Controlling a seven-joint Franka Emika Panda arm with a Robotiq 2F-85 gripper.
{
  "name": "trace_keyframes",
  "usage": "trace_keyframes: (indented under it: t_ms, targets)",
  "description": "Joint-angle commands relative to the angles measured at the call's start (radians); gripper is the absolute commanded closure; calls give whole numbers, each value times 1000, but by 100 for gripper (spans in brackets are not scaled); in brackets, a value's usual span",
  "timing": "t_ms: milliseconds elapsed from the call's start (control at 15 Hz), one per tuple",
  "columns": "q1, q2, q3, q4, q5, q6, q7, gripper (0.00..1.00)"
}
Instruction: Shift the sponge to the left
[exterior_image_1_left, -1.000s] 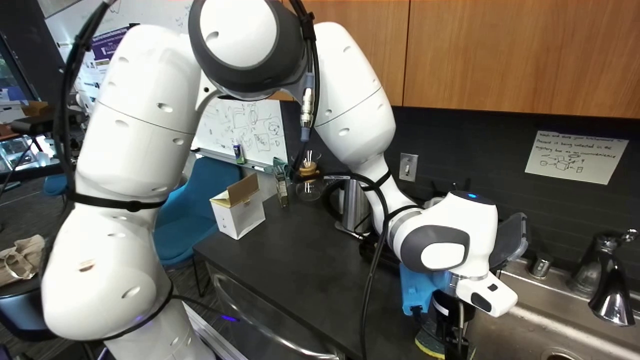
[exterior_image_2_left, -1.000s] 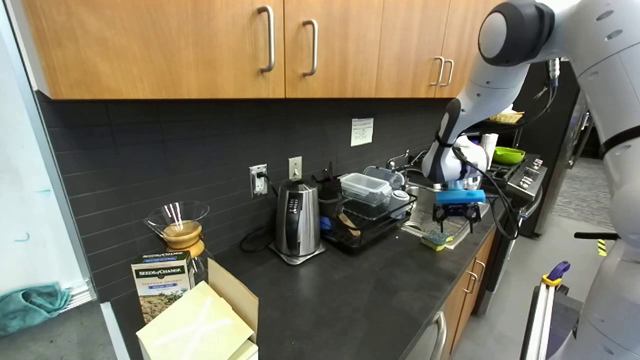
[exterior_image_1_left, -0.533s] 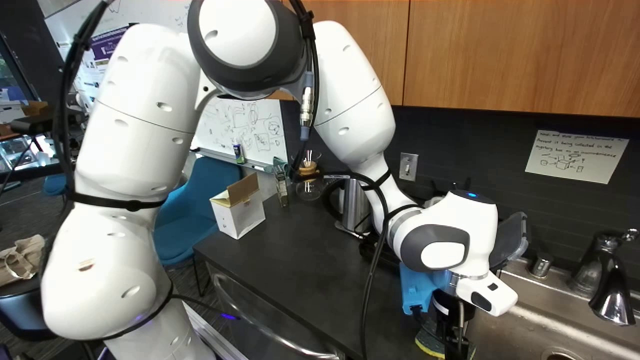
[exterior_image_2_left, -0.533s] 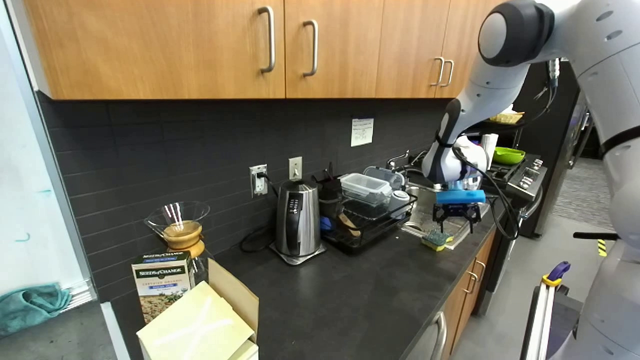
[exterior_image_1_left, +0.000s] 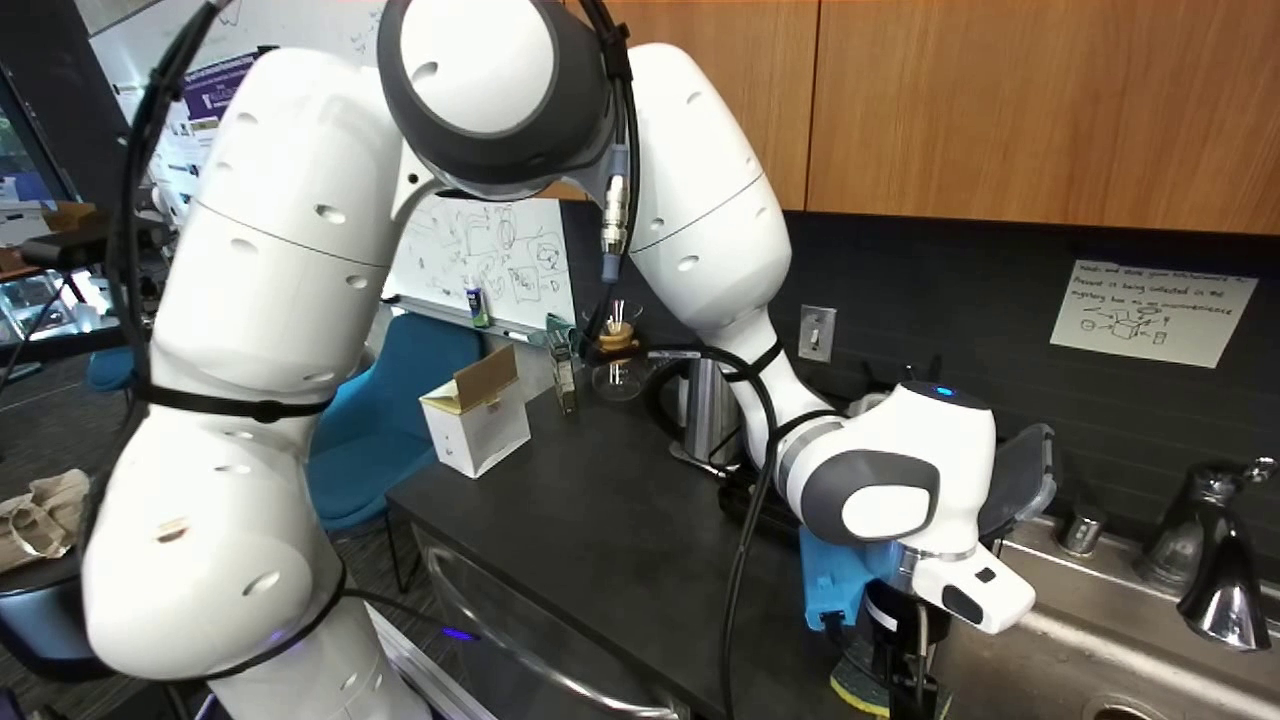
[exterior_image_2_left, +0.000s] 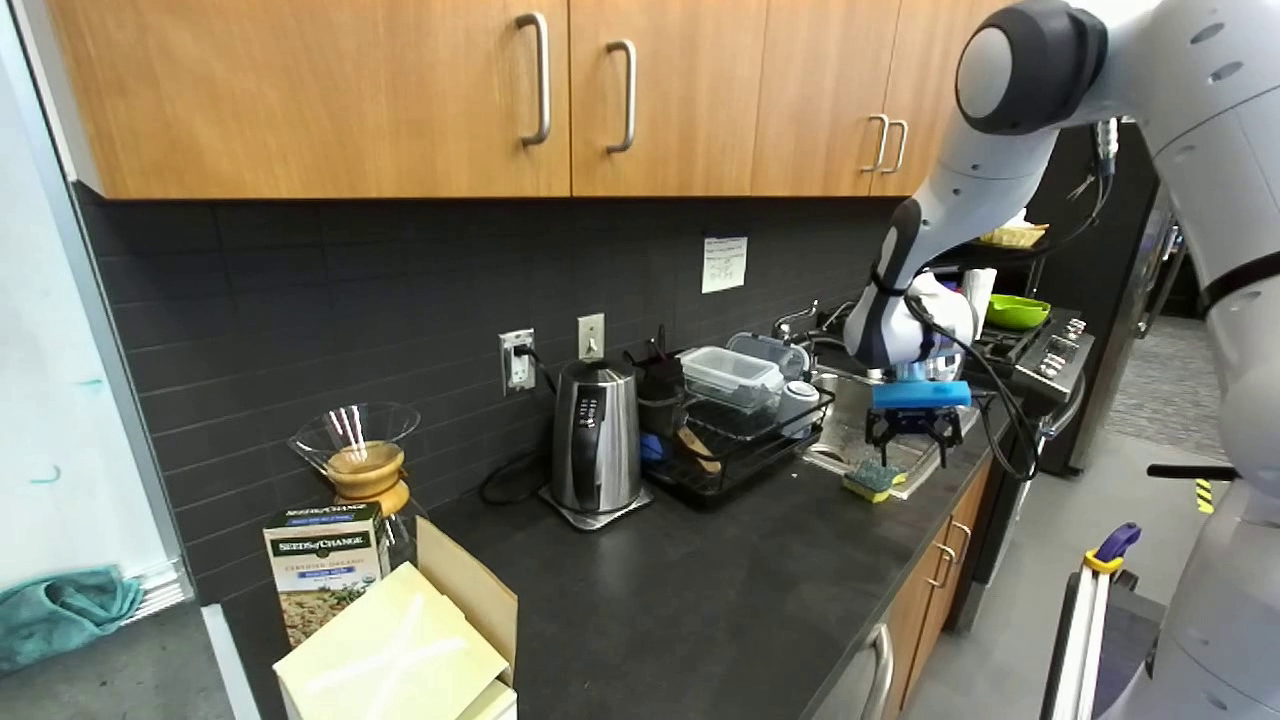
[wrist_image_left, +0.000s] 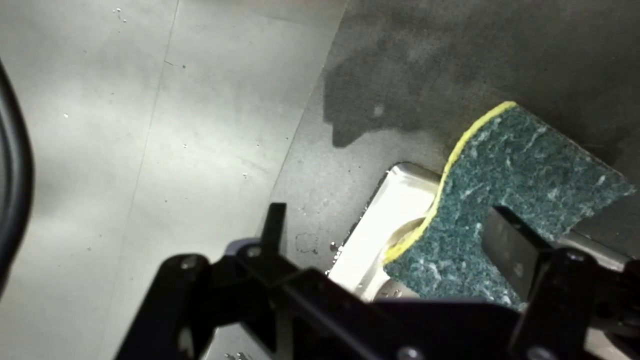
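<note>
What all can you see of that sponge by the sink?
The scouring sponge has a rough-looking green top flecked with white, over a yellow layer. It lies green side up, bent, its yellow edge curving in a wave, on the dark countertop, overlapping a corner of the metal sink rim. One of the robot's fingers shows over it; whether they touch, I can't tell.

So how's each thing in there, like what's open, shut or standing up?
Claw: open
Sponge: green side up, yellow edge curved
Cardboard box: flap sticking up
Kettle: standing upright
Wall cupboard doors: shut
Plug: in the wall socket
Tap: no water seen running
</note>
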Motion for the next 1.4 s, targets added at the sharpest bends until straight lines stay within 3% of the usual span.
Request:
trace_keyframes:
  t_ms: [0,400,933,1333]
  targets:
    - [-2,31,-5,15,6,13,-2,0]
    - [-11,74,19,30,34,83,-18,0]
    - [74,-2,7,-47,23,148,-1,0]
    - [-6,31,44,-11,59,187,-60,0]
